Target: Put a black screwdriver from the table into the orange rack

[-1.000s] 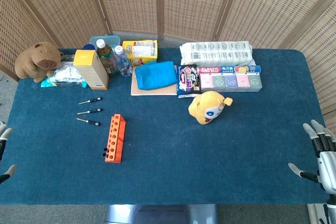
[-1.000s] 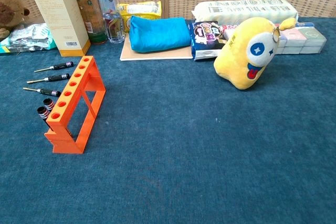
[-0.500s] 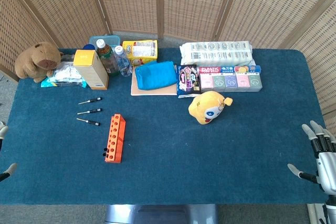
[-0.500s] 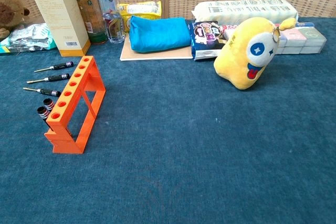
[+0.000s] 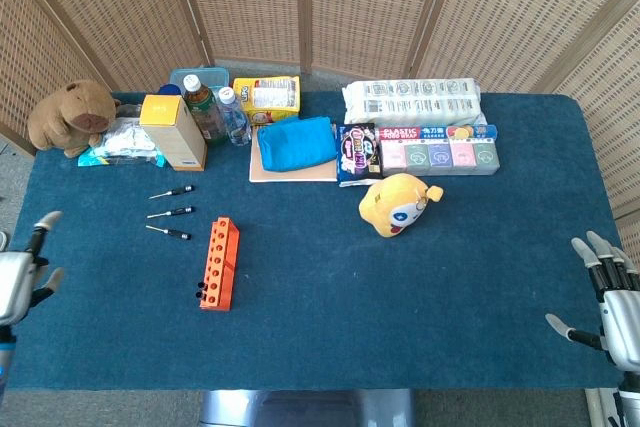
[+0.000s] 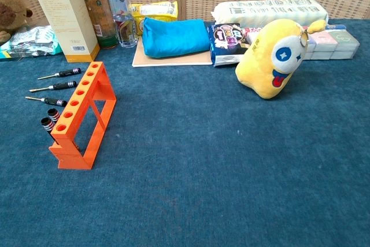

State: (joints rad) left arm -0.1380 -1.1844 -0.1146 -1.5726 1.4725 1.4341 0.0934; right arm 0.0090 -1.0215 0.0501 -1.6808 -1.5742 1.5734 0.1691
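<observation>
Though unobstructed, screwdrivers [image 5: 171,212] beside carton [image 5: 173,132]

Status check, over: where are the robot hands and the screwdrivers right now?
Left robot hand open at table's left edge; right robot hand open, far right. Three black screwdrivers flat on table beside orange rack. Path clear.

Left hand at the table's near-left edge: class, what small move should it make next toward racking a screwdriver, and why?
Probably reach the left hand forward and inward toward the nearest screwdriver. The hand holds nothing, its fingers apart, and lies well short of the three screwdrivers beside the orange rack. The right hand is across the table, far from them.
</observation>
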